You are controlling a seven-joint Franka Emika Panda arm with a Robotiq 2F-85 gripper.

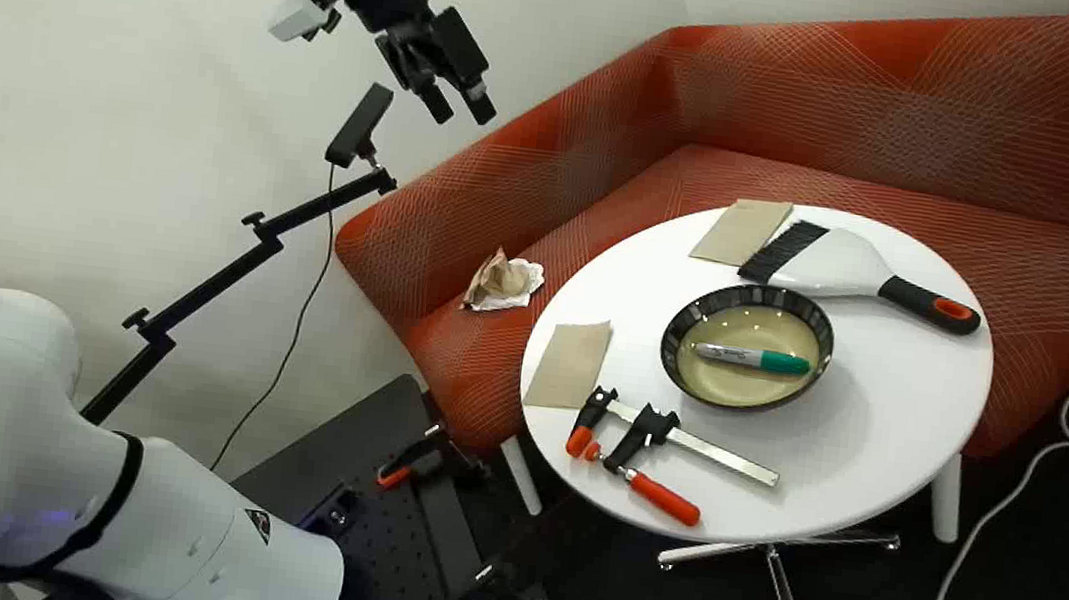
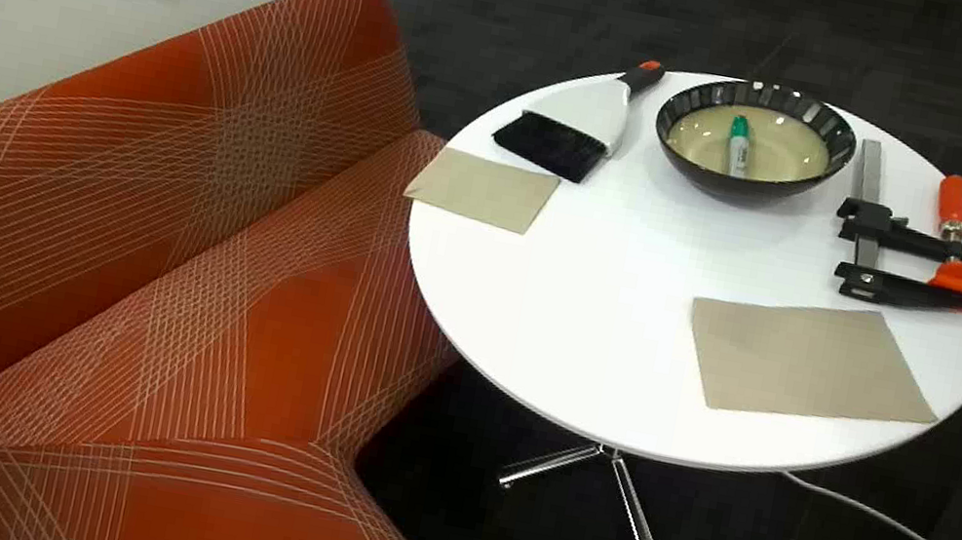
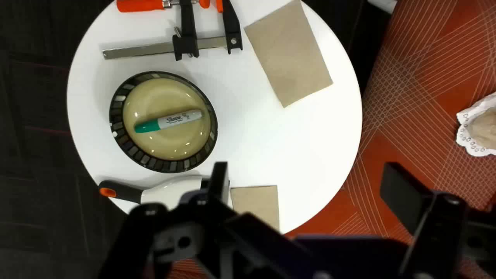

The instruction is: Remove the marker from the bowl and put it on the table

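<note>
your black two-finger gripper (image 3: 306,170) is hanging spread wide, empty. in the wrist view, the slim grey-and-green marker (image 3: 168,121) is lying up-left, in the round black-rimmed cream bowl (image 3: 172,143), pointing nearly the way your fingers (image 3: 405,192) spread; you're probably needing a turn.

Marker (image 3: 169,121): lying inside the bowl (image 3: 170,143), capped in green.
Bowl: resting on the table (image 3: 271,143), between clamp (image 3: 188,31) and brush (image 3: 170,192).
Brush: partly hidden behind the tool (image 3: 306,174).
Tool: parted wide, apart from the marker.
</note>
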